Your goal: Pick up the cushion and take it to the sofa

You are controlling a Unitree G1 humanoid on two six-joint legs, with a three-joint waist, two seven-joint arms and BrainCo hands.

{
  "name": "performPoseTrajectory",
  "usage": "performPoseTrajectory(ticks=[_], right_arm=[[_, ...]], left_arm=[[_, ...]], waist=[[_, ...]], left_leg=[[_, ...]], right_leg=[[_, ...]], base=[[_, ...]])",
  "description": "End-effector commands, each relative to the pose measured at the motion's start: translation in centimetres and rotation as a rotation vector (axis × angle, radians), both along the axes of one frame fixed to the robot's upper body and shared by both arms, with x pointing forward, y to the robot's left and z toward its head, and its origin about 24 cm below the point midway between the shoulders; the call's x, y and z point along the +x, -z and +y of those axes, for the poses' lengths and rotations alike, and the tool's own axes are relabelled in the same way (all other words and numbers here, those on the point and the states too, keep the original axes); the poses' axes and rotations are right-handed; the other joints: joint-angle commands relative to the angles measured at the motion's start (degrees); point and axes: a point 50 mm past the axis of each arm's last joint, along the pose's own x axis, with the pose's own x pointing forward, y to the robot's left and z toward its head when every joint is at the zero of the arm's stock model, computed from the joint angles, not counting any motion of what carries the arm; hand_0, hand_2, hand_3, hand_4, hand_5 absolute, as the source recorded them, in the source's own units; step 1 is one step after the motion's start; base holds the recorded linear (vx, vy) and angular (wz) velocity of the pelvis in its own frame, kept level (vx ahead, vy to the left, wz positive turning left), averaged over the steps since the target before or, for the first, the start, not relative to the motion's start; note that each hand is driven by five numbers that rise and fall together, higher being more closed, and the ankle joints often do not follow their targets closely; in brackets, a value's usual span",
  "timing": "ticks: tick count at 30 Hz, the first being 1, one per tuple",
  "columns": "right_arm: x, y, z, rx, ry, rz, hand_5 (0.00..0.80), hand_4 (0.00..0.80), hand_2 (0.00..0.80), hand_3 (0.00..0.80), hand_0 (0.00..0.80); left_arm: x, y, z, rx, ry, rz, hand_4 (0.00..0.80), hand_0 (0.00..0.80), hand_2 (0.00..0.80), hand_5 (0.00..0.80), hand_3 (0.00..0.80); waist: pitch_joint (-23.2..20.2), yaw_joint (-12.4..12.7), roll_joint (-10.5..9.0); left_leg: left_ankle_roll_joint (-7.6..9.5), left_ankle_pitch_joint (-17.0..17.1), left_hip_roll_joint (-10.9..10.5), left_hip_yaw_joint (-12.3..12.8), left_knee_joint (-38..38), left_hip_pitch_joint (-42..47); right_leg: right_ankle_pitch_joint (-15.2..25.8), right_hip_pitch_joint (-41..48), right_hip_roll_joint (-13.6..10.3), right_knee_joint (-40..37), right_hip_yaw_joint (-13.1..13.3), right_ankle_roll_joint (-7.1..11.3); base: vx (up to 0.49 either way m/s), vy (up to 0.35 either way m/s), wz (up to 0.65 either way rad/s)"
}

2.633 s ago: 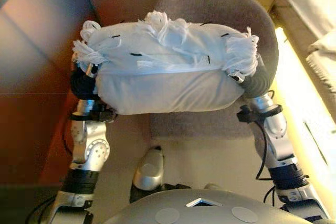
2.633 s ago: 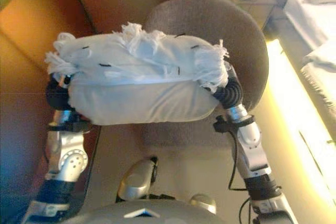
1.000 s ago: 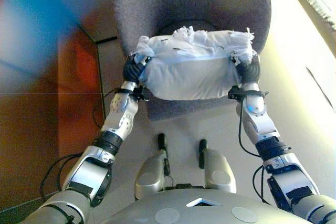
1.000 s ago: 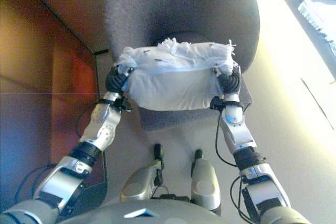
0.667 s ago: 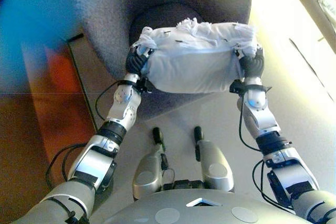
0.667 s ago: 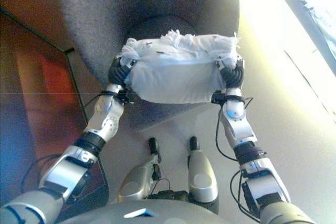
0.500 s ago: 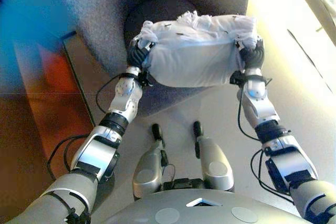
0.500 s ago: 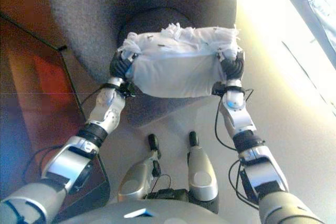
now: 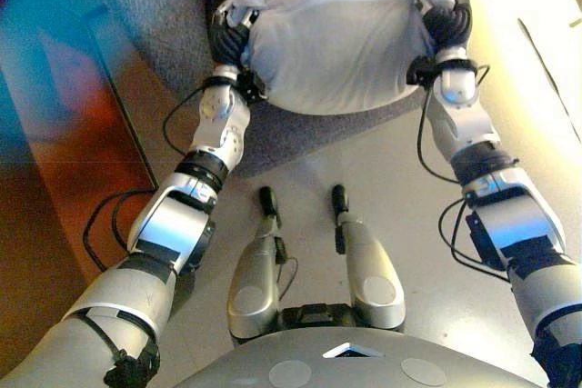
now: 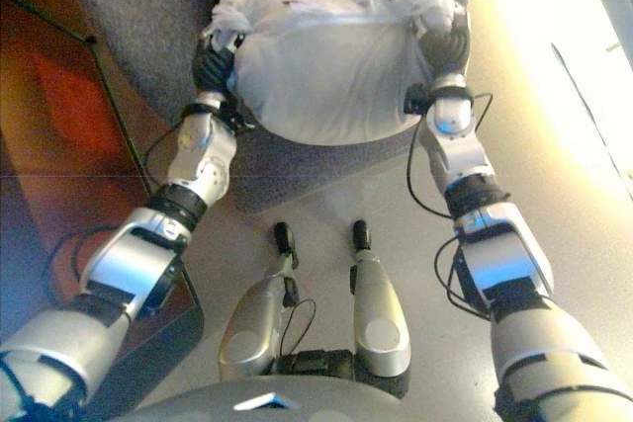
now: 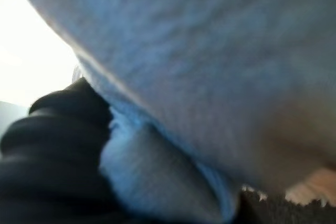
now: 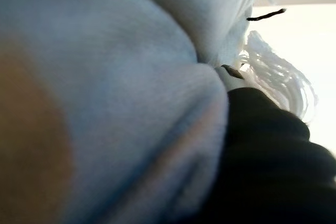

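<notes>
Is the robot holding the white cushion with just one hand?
No. The cushion sits between both hands, the left hand at one end and the right hand at the other.

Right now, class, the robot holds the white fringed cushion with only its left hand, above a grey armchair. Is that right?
Not quite. Both hands hold it: the left hand is at one end of the cushion and the right hand at the other, as the left eye view shows. The rest stands: the cushion is white and fringed, held above the grey armchair.
</notes>
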Motion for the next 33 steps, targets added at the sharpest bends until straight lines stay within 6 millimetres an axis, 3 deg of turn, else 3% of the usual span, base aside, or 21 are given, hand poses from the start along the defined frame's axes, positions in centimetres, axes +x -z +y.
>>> performPoseTrajectory(ticks=[1, 6, 15, 18, 19, 20, 21, 22, 27, 33], right_arm=[[0.8, -5.4, 5.1, -0.102, -0.187, -0.127, 0.800, 0.800, 0.800, 0.800, 0.800], [1.5, -7.3, 5.1, -0.173, -0.168, -0.104, 0.800, 0.800, 0.800, 0.800, 0.800], [2.5, -8.5, 4.2, -0.316, -0.134, 0.019, 0.800, 0.800, 0.800, 0.800, 0.800], [2.7, -9.5, 2.6, -0.412, -0.016, 0.046, 0.800, 0.800, 0.800, 0.800, 0.800], [2.6, -10.1, 2.0, -0.409, 0.016, 0.036, 0.634, 0.634, 0.634, 0.634, 0.634], [2.5, -10.6, 1.6, -0.404, 0.054, 0.027, 0.088, 0.088, 0.088, 0.088, 0.088], [2.4, -11.3, 1.2, -0.392, 0.102, 0.006, 0.000, 0.000, 0.000, 0.000, 0.000], [2.2, -12.2, 0.9, -0.371, 0.135, -0.019, 0.000, 0.000, 0.000, 0.000, 0.000], [1.3, -14.6, -1.4, -0.292, 0.275, -0.104, 0.000, 0.000, 0.000, 0.000, 0.000], [0.2, -14.9, -5.4, -0.263, 0.407, -0.131, 0.000, 0.000, 0.000, 0.000, 0.000]], left_arm=[[0.9, -6.3, -2.3, 0.009, 0.054, -0.161, 0.800, 0.800, 0.800, 0.800, 0.800], [1.6, -7.2, -1.7, 0.029, 0.034, -0.123, 0.800, 0.800, 0.800, 0.800, 0.800], [2.9, -8.5, -0.5, -0.006, 0.014, 0.023, 0.800, 0.800, 0.800, 0.800, 0.800], [3.2, -9.4, 0.4, -0.025, -0.006, 0.047, 0.800, 0.800, 0.800, 0.800, 0.800], [3.2, -9.7, 0.8, -0.028, -0.017, 0.046, 0.800, 0.800, 0.800, 0.800, 0.800], [3.2, -9.9, 1.2, -0.024, -0.036, 0.051, 0.800, 0.800, 0.800, 0.800, 0.800], [3.2, -10.2, 1.6, -0.028, -0.061, 0.060, 0.543, 0.543, 0.543, 0.543, 0.543], [3.2, -10.5, 2.1, -0.038, -0.076, 0.059, 0.000, 0.000, 0.000, 0.000, 0.000], [2.8, -12.3, 5.4, -0.076, -0.205, 0.009, 0.000, 0.000, 0.000, 0.000, 0.000], [2.0, -11.9, 10.2, -0.100, -0.366, 0.031, 0.000, 0.000, 0.000, 0.000, 0.000]], waist=[[2.37, 2.25, -5.22], [2.87, 3.03, -5.45], [3.82, 3.78, -6.08], [4.22, 3.78, -5.92], [4.44, 3.77, -5.75], [4.56, 3.76, -5.60], [4.57, 3.79, -5.39], [4.57, 3.77, -5.13], [4.58, 3.32, -3.87], [4.58, 2.94, -2.81]], left_leg=[[-1.88, -11.51, -2.75, -2.40, 7.10, -1.47], [-2.11, -10.52, -2.99, -3.25, 6.91, -3.31], [-2.40, -9.04, -2.68, -3.71, 6.63, -6.12], [-2.64, -8.37, -2.34, -3.57, 6.40, -7.26], [-2.68, -8.26, -2.36, -3.67, 6.36, -7.56], [-2.74, -8.12, -2.38, -3.71, 6.23, -7.83], [-2.85, -7.91, -2.37, -3.81, 5.97, -8.30], [-2.94, -7.77, -2.33, -3.86, 5.64, -8.85], [-3.24, -7.08, -2.31, -3.51, 4.33, -10.71], [-3.25, -6.55, -2.33, -3.07, 4.33, -12.79]], right_leg=[[0.74, -0.17, -3.36, -5.40, -1.59, 3.86], [1.28, -2.42, -3.48, -4.66, -2.41, 4.15], [2.28, -5.64, -3.48, -3.72, -3.72, 4.48], [2.84, -6.78, -3.68, -3.74, -4.16, 4.62], [2.92, -7.16, -3.68, -3.69, -4.21, 4.64], [3.01, -7.50, -3.65, -3.72, -4.24, 4.65], [3.17, -8.02, -3.63, -3.80, -4.25, 4.72], [3.26, -8.61, -3.71, -3.95, -4.33, 4.84], [3.62, -11.05, -4.29, -4.61, -4.57, 5.10], [3.94, -13.17, -4.86, -4.76, -5.02, 5.05]], base=[[0.026, -0.004, 0.08], [0.021, 0.009, 0.09], [0.017, 0.010, 0.04], [0.005, 0.014, 0.07], [0.012, 0.026, 0.06], [0.012, 0.033, 0.05], [0.007, 0.036, 0.04], [-0.004, 0.045, 0.04], [-0.010, 0.071, 0.01], [-0.013, 0.032, -0.01]])
